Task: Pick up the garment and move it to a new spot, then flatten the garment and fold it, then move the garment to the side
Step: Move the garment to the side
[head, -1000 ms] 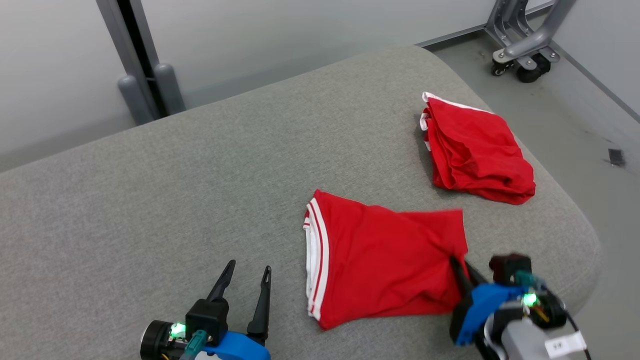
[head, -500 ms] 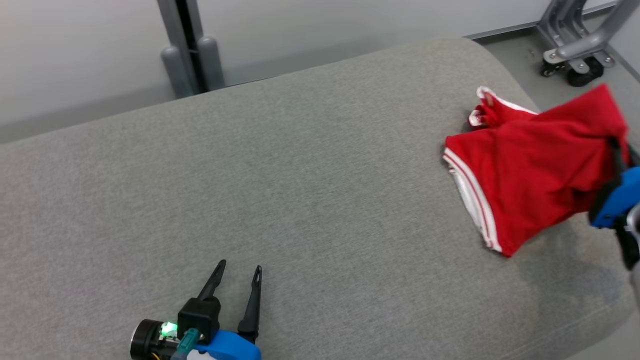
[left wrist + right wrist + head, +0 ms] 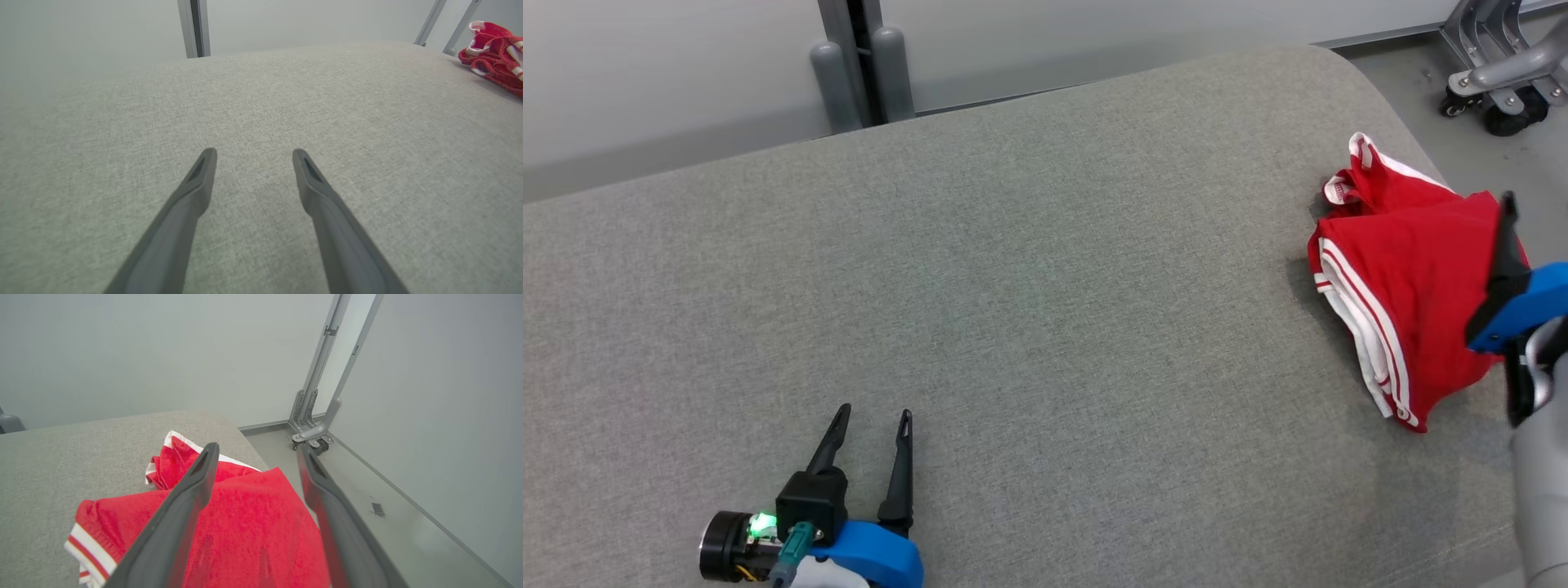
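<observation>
The garment (image 3: 1413, 302) is red with white striped trim. It lies folded at the right edge of the grey cushion (image 3: 1013, 286), partly on top of a second red garment (image 3: 1372, 175). My right gripper (image 3: 1515, 212) hovers just over the garment's right side. In the right wrist view my right gripper (image 3: 255, 447) is open, with the red garment (image 3: 253, 522) lying loose below the fingers. My left gripper (image 3: 872, 415) rests open at the front left, far from the cloth. The left wrist view shows my left gripper (image 3: 253, 153) over bare cushion and the red pile (image 3: 494, 61) at the far right.
The cushion's rounded right edge drops to the grey floor (image 3: 367, 490) just beyond the garments. A wheeled metal stand (image 3: 1494, 73) is on the floor at the back right. A grey post (image 3: 862, 57) rises behind the cushion against the wall.
My right gripper carried the garment from the front middle to the right edge, onto the other red garment, then opened and let it go. The head camera turned. The left gripper shifted a little.
</observation>
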{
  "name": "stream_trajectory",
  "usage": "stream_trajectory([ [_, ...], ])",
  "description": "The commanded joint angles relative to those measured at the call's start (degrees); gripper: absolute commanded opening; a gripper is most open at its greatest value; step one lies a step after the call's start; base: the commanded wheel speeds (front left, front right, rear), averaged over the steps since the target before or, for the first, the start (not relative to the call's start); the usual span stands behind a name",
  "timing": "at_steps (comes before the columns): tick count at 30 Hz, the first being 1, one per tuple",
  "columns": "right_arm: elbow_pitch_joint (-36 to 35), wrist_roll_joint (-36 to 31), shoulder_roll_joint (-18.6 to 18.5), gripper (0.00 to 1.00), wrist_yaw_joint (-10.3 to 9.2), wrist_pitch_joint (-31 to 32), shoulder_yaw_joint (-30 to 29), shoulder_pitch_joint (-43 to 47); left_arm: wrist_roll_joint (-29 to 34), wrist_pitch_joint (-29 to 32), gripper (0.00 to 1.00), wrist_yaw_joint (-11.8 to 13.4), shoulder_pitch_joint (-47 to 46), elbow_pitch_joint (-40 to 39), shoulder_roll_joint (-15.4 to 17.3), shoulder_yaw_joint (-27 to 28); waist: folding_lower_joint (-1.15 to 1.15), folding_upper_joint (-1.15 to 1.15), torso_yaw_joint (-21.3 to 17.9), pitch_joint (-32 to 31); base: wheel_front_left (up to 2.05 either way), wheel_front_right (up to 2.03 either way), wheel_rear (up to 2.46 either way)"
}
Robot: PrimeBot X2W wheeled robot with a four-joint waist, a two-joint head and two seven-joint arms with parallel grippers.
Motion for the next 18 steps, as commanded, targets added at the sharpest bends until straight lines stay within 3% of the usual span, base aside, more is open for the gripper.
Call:
stream_trajectory([
  [1, -3.1, 0.0, 2.5, 1.0, 0.0, -0.2, 0.4, 1.6, 0.2, -0.3, 1.0, 0.4, -0.8, -0.5, 0.0, 0.7, 0.0, 0.0, 0.2, -0.1, 0.0, 0.0, 0.0],
  [4, -9.1, 1.7, 6.9, 1.0, -0.01, -0.2, 2.9, 5.7, -0.1, -0.3, 1.0, 1.1, -0.7, -1.0, 0.0, 2.1, 0.0, 0.0, 0.9, -0.4, 0.0, 0.0, 0.0],
  [8, -15.0, 5.6, 9.8, 1.0, 0.0, -0.3, 7.6, 10.7, -1.6, -0.3, 1.0, 2.0, -0.5, -1.2, 0.0, 4.8, 0.0, 0.0, 2.3, -0.9, 0.0, 0.0, 0.0],
  [18, -23.1, 17.0, 10.8, 1.0, -0.01, -0.2, 20.6, 22.6, -4.4, -0.3, 1.0, 2.3, 0.6, -2.3, 0.0, 7.2, 0.0, 0.0, 7.8, -2.1, 0.0, 0.0, 0.0],
])
